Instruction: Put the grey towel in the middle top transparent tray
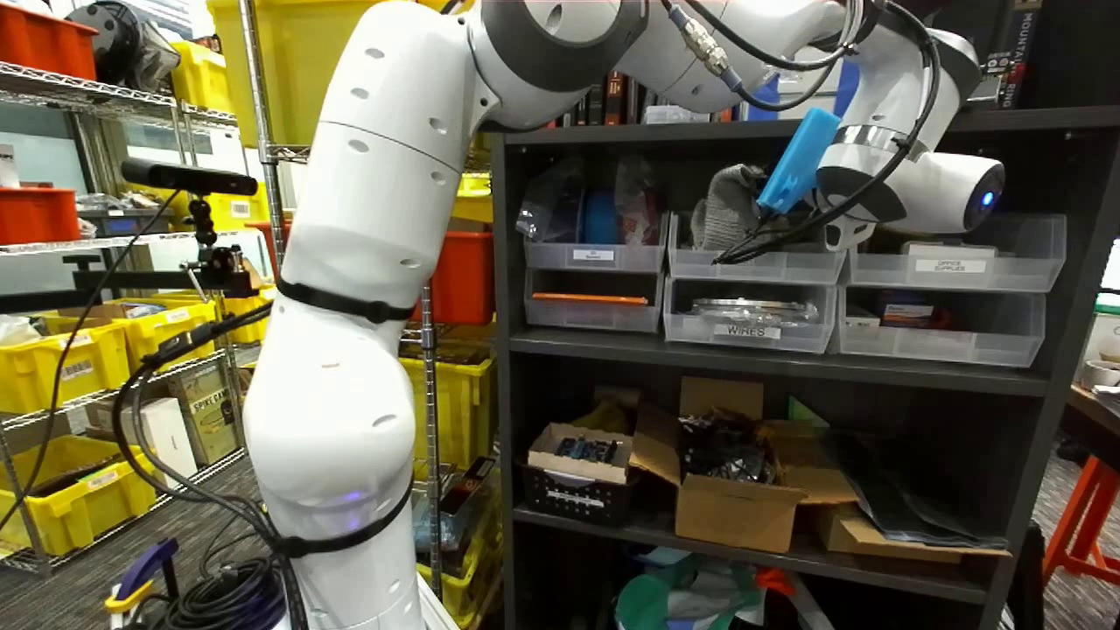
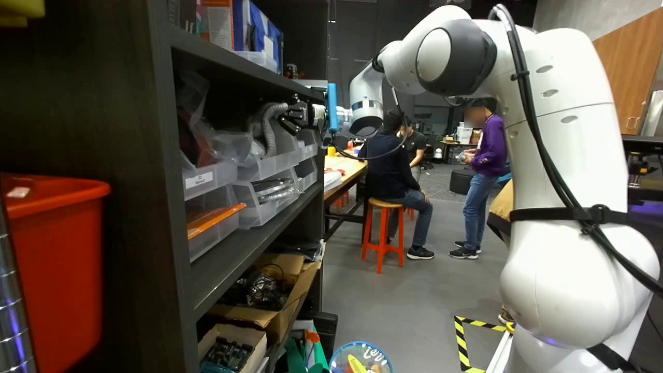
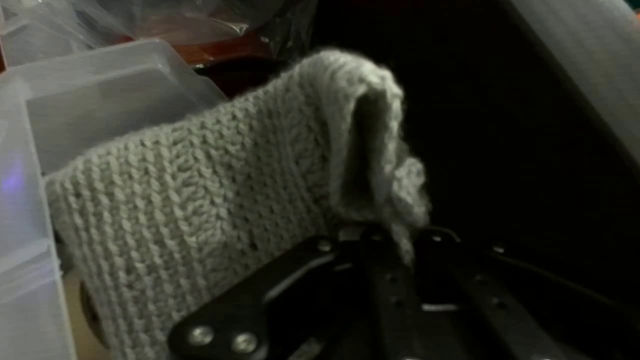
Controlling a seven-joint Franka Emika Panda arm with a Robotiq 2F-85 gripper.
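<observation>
Between the fingers (image 3: 387,267), grey towel (image 3: 215,190).

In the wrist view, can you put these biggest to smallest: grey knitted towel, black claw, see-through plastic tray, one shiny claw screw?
1. Grey knitted towel
2. Black claw and see-through plastic tray: unsure, because the claw is up close and both run off the picture.
3. Shiny claw screw
</observation>
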